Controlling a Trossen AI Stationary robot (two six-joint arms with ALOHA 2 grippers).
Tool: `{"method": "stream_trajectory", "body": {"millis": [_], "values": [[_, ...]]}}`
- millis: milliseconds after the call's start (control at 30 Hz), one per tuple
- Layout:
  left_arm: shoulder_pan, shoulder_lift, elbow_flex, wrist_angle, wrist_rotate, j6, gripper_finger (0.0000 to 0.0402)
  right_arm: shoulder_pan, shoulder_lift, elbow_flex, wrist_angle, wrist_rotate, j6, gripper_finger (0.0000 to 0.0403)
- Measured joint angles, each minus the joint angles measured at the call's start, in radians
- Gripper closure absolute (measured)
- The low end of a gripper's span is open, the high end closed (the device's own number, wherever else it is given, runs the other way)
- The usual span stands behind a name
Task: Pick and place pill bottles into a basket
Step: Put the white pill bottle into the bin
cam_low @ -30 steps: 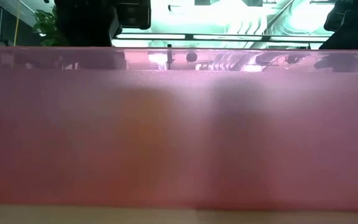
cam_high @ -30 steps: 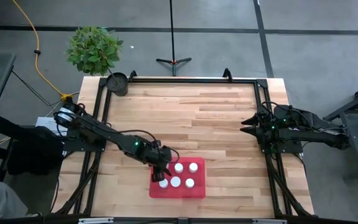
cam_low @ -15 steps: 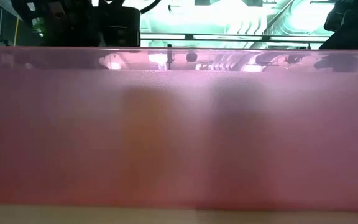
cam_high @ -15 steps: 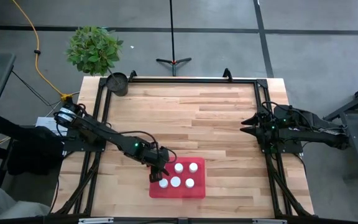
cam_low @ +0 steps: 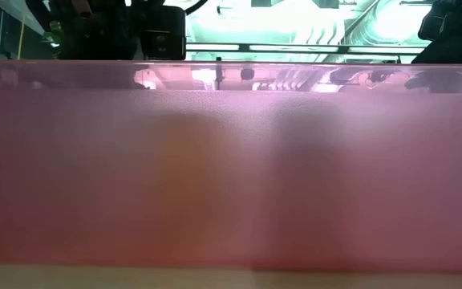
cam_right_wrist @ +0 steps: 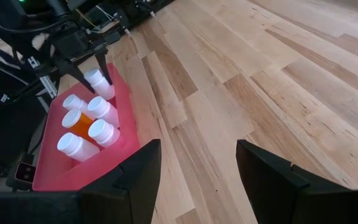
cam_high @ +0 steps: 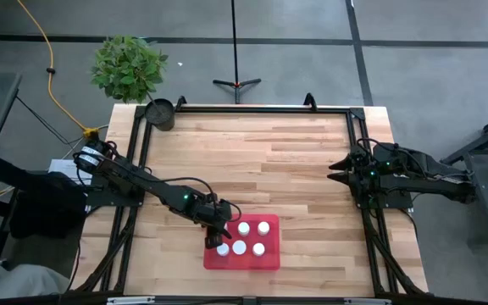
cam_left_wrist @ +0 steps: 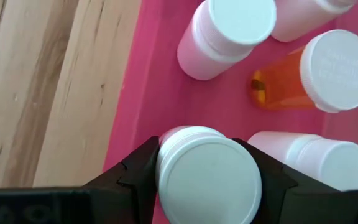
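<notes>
Pill bottles (cam_right_wrist: 82, 124) are all in the red basket (cam_high: 270, 257) now; since a second ago our left gripper (cam_left_wrist: 207, 180) has slid its clamped white-capped bottle (cam_left_wrist: 207, 179) down the tray's left edge, release pending, while right gripper (cam_right_wrist: 197, 180) waits apart, holding nothing.

The left gripper (cam_high: 219, 236) is moving a little way back toward the near left corner of the red tray (cam_high: 269, 259), and it is bringing the white-capped bottle (cam_left_wrist: 207, 180) along between its fingers (cam_left_wrist: 137, 180). In the low view, the dark shape of the left arm (cam_low: 119, 28) above the tray wall is slightly farther left than a second ago.
</notes>
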State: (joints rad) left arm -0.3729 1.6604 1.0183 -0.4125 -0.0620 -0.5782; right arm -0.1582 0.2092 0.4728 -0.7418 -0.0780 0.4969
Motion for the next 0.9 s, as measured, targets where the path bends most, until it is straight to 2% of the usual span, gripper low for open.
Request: {"method": "stream_trajectory", "body": {"millis": [267,900], "values": [[0.0,0.0,-0.064,0.085,0.005,-0.037,0.0193,0.0,0.0,0.0,0.0,0.0,0.0,0.0203],[0.0,0.021,-0.067,0.125,0.012,-0.029,0.0193,0.0,0.0,0.0,0.0,0.001,0.0,0.0203]]}}
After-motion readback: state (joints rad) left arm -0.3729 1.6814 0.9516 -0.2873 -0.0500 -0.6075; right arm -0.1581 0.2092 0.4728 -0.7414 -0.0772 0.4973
